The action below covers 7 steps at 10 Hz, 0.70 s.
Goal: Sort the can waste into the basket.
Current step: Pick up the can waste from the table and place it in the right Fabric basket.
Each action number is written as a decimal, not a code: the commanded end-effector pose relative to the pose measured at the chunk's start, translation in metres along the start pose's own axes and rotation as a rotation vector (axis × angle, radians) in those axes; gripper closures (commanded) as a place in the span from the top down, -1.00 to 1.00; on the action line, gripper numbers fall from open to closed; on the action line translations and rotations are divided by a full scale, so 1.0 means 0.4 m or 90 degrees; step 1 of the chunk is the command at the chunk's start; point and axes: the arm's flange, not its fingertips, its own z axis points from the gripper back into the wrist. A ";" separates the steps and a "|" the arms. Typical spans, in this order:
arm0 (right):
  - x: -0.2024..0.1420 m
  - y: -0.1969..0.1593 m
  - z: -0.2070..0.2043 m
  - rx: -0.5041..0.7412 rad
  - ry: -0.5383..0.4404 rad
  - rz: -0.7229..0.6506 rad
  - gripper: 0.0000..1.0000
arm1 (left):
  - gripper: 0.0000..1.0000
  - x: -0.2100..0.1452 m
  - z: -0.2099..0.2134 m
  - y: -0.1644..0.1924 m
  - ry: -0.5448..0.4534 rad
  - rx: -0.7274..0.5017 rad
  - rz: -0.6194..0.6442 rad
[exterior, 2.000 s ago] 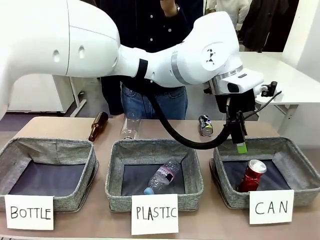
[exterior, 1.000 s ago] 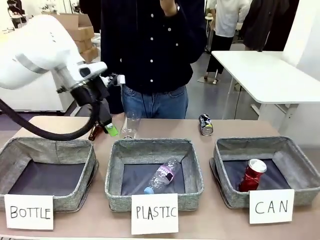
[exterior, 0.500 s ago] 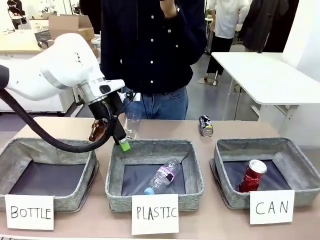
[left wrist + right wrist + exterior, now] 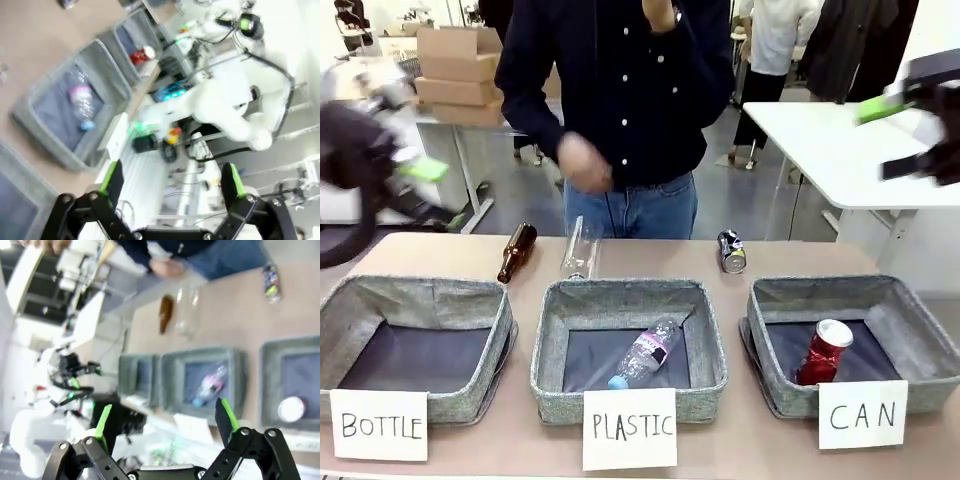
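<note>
Front view: red can lies inside the basket, black can on the table beyond the basket's far-left corner, and since my left pincer and right pincer stand wide and empty, I judge the next move is drawing the arms back and holding them up, away from the black can.

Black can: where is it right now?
Front view: the black can lies on the table, far side, right of centre, behind the gap between the PLASTIC bin and the CAN basket.
</note>
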 end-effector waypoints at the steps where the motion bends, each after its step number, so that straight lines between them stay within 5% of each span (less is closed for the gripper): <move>1: -0.002 -0.015 0.006 0.028 0.067 -0.097 1.00 | 1.00 -0.121 0.125 0.100 -0.136 -0.129 0.087; 2: 0.008 -0.042 0.022 0.026 0.063 -0.120 1.00 | 1.00 -0.135 0.163 0.129 -0.198 -0.168 0.030; 3: -0.013 0.005 -0.026 0.019 0.045 -0.037 1.00 | 1.00 -0.109 0.085 0.036 -0.060 -0.066 0.050; 7: -0.013 0.005 -0.026 0.019 0.045 -0.037 1.00 | 1.00 -0.109 0.085 0.036 -0.060 -0.066 0.050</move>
